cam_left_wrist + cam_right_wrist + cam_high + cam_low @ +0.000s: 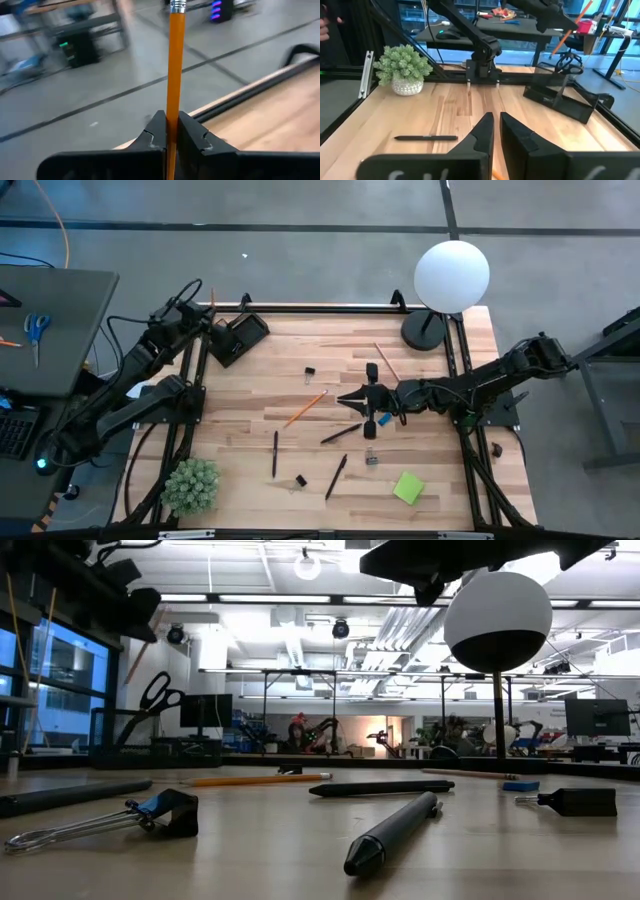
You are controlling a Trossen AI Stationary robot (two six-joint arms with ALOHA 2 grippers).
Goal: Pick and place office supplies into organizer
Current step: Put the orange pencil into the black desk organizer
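Pencil [175, 75], orange, clamped in my left claw [172, 137], long axis upright, just beside organizer [238, 337] at surface's far-left corner; next move, I'd judge: tip it in; right claw [352, 402] pinched nearly together mid-surface, holding nothing visible, by blue eraser [384, 419].

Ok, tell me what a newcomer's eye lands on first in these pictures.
First, the left gripper shut on an orange pencil, held up by the organizer at the table's far left corner. Next, the white globe lamp at the far right corner. Then the right gripper over mid-table, nearly closed, amid scattered pens and binder clips, with a green sticky-note pad near the front edge.
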